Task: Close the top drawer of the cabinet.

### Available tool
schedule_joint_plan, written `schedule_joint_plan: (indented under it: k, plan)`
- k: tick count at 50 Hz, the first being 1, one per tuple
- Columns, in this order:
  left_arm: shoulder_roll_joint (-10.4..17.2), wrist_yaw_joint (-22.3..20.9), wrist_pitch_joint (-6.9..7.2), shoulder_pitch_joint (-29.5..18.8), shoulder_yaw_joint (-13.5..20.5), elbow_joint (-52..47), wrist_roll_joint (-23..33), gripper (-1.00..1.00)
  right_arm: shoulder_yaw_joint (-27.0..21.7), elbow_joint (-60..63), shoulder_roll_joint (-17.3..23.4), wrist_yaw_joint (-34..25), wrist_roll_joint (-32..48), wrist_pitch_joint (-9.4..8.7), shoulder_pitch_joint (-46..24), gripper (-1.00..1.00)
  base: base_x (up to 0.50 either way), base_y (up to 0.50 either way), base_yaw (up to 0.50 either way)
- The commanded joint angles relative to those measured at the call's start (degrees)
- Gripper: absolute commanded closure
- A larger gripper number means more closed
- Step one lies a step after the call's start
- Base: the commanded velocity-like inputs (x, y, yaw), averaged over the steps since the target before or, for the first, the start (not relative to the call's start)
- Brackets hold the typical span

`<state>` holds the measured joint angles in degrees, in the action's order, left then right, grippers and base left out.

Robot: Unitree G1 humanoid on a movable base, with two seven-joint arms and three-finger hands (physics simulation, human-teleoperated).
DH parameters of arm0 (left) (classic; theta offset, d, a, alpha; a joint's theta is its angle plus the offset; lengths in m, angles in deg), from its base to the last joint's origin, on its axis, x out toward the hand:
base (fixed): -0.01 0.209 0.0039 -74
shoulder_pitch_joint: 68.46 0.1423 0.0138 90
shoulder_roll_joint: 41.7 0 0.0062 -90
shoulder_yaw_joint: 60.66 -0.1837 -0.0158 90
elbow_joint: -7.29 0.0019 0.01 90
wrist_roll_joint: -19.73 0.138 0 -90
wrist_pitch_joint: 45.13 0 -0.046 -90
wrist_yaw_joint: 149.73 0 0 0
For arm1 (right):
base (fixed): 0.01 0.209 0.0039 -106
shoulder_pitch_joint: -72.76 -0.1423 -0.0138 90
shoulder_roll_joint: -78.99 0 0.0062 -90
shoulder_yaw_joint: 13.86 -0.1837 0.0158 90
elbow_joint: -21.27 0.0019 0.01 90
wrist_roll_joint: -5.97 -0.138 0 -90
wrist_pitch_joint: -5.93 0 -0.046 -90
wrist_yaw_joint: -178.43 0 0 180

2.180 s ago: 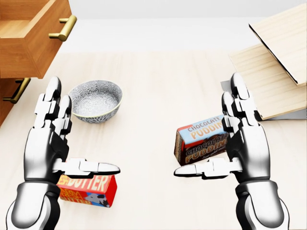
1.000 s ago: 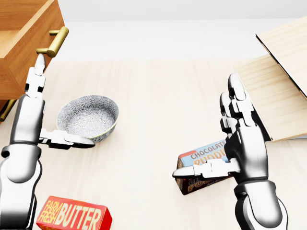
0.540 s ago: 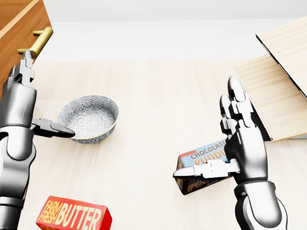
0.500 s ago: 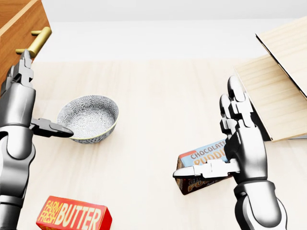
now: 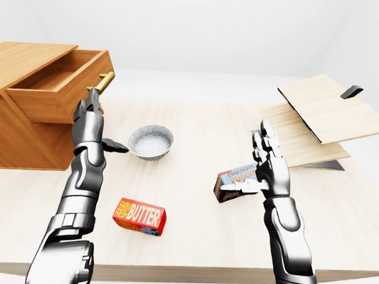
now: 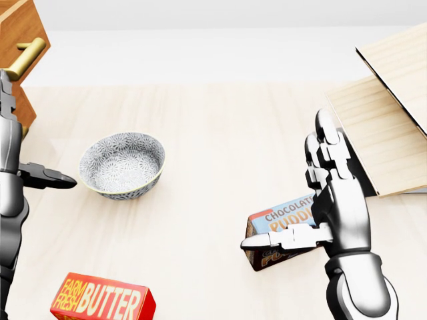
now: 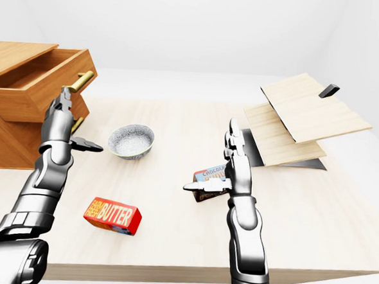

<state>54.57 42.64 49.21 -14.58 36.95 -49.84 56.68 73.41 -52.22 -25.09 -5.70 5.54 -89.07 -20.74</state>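
Observation:
The wooden cabinet (image 5: 22, 135) stands at the left of the table. Its top drawer (image 5: 57, 92) is partly pulled out, with a brass handle (image 5: 105, 80) on its front. My left hand (image 5: 90, 120) is open, with its fingers upright and the fingertips (image 5: 91, 96) at the drawer front just below the handle. Its thumb points right toward the bowl. In the head view only the hand's edge (image 6: 8, 167) and the handle (image 6: 25, 59) show at the far left. My right hand (image 5: 260, 164) is open and empty, held over the pudding box.
A patterned bowl (image 5: 150, 141) sits right of my left hand. A red butter box (image 5: 140, 216) lies near the table's bottom edge. A chocolate pudding box (image 5: 233, 182) lies under my right hand. Stacked wooden boards (image 5: 320, 114) lie at the right.
My left hand rose to the drawer front and moved left with it. The drawer and its handle slid left, further into the cabinet. The view shifted early on. My right hand stayed.

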Motion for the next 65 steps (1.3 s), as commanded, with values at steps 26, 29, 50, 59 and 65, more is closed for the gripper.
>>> schedule_joint_plan:
  k: [26,29,50,59,65]
  plan:
    - [6.7,6.1,-0.5,-5.8,2.2,13.9,-3.8,-1.0,0.4,-0.9,-0.2,0.3,0.6,0.0,-0.8,-1.0,0.0,0.0,0.0]
    - [7.3,6.7,-0.92,-7.0,2.2,16.2,-4.3,-1.0,0.6,-1.1,-0.2,0.4,0.7,0.0,-1.1,-1.0,0.0,0.0,0.0]
    - [11.8,10.1,-2.54,-16.1,0.7,30.2,-4.7,-1.0,0.5,-1.1,-0.1,0.1,0.6,0.0,-0.4,-1.0,0.0,0.0,0.0]
    - [13.3,11.0,-2.04,-18.7,0.4,33.6,-4.3,-1.0,0.4,-1.2,-0.1,-0.1,0.7,0.0,0.1,-1.0,0.0,0.0,0.0]
    - [14.0,11.2,-1.68,-19.6,0.3,34.9,-4.3,-1.0,0.4,-0.9,-0.1,-0.2,0.8,0.0,0.3,-1.0,0.0,0.0,0.0]
